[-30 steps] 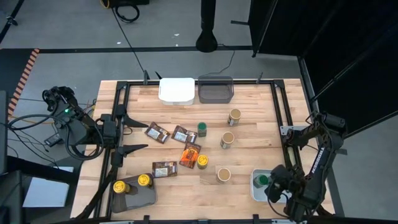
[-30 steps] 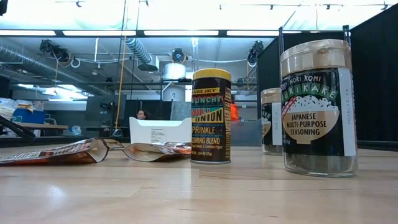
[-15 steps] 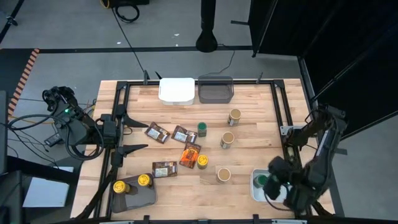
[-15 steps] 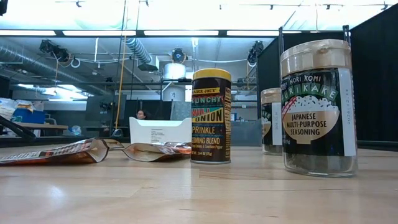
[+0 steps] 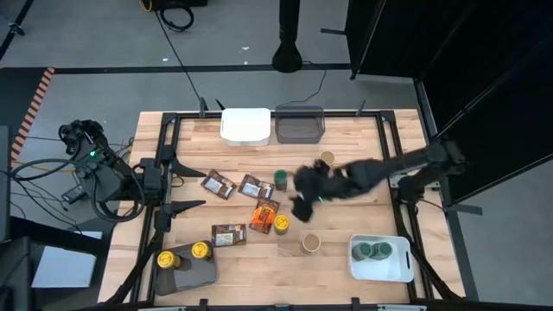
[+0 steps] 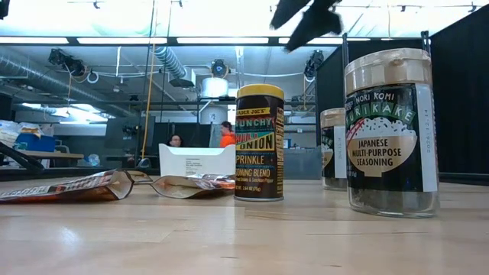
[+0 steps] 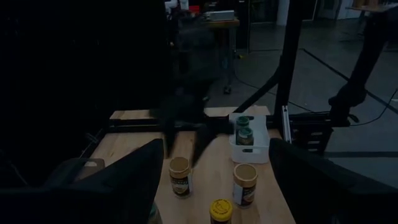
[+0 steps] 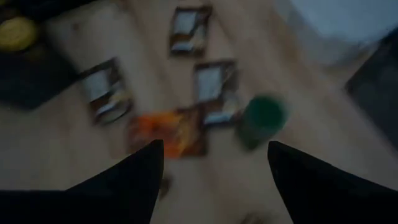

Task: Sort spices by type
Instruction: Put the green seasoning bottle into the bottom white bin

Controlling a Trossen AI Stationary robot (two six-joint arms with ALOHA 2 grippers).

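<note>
1. Overall, one wooden surface point(image 5: 346, 216) carries everything, with two arms over it.
2. Left gripper point(image 5: 194, 189) waits at the surface's left edge, its fingers spread wide and empty. Right gripper point(image 5: 301, 203) is stretched out over the middle, above the orange packet and beside the lone green-lidded jar; its fingers stand apart with nothing between them.
3. Four trays:
   - a white tray point(image 5: 244, 125) and a grey tray point(image 5: 299, 126) side by side at the far edge
   - a dark tray point(image 5: 186, 273) at the near left corner
   - a second white tray point(image 5: 399, 269) at the near right corner
4. Four flat packets lie left of centre: three brown packets point(image 5: 218, 183) point(image 5: 254, 187) point(image 5: 228, 234) and one orange packet point(image 5: 265, 214).
5. Three yellow-lidded jars: two point(image 5: 164, 259) point(image 5: 200, 250) in the dark tray, one point(image 5: 282, 224) loose just beside the orange packet.
6. Three green-lidded jars: two point(image 5: 363, 250) point(image 5: 383, 251) in the near white tray, one point(image 5: 281, 179) loose near the centre.
7. Two tan-lidded jars show point(image 5: 327, 158) point(image 5: 310, 243); the right arm may hide another.
</note>
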